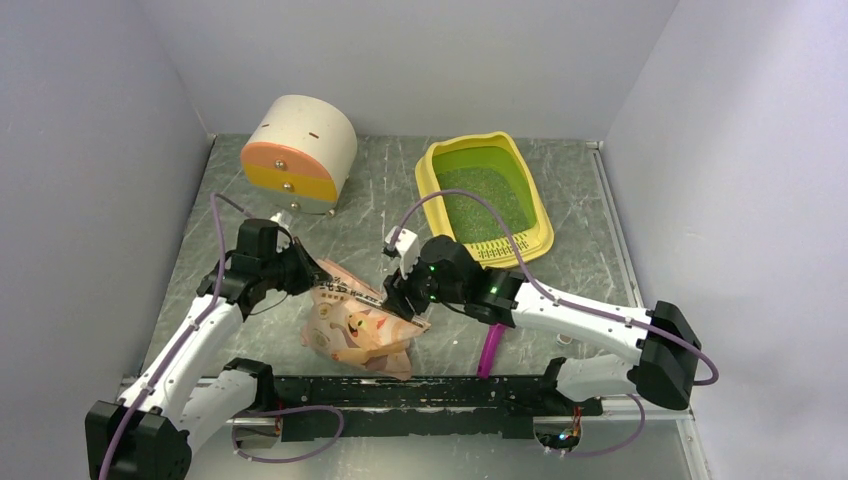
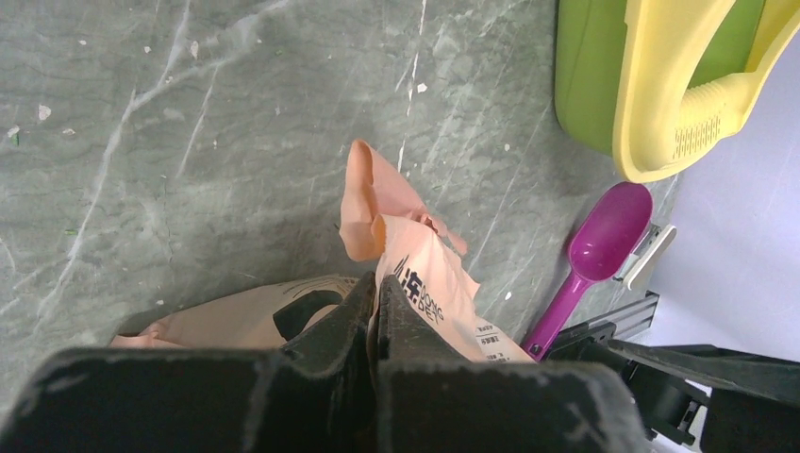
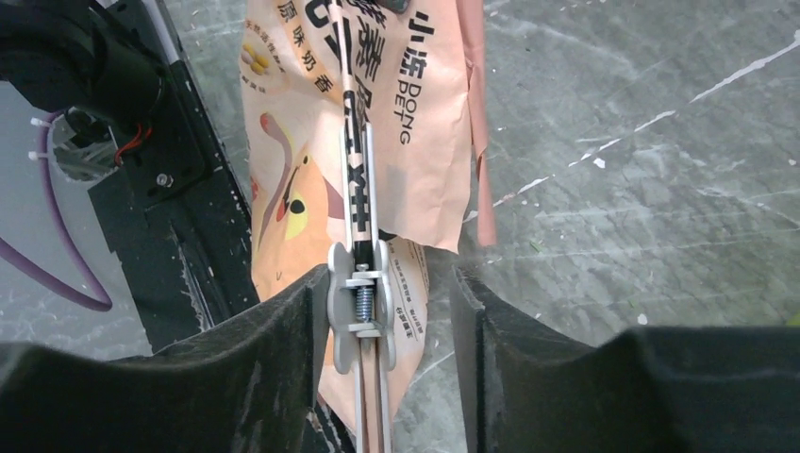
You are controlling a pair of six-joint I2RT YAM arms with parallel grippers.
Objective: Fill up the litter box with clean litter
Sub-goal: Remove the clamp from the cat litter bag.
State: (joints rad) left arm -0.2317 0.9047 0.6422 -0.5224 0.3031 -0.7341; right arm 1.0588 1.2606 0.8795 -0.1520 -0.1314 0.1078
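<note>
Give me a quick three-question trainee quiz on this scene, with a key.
1. True or false: the left gripper is shut on the pink bag.
2. What lies between the right gripper's open fingers? A) a brush B) a grey clip C) a cup
3. Fill in: the litter box already holds a layer of pale green ____.
Key: 1 true; 2 B; 3 litter.
</note>
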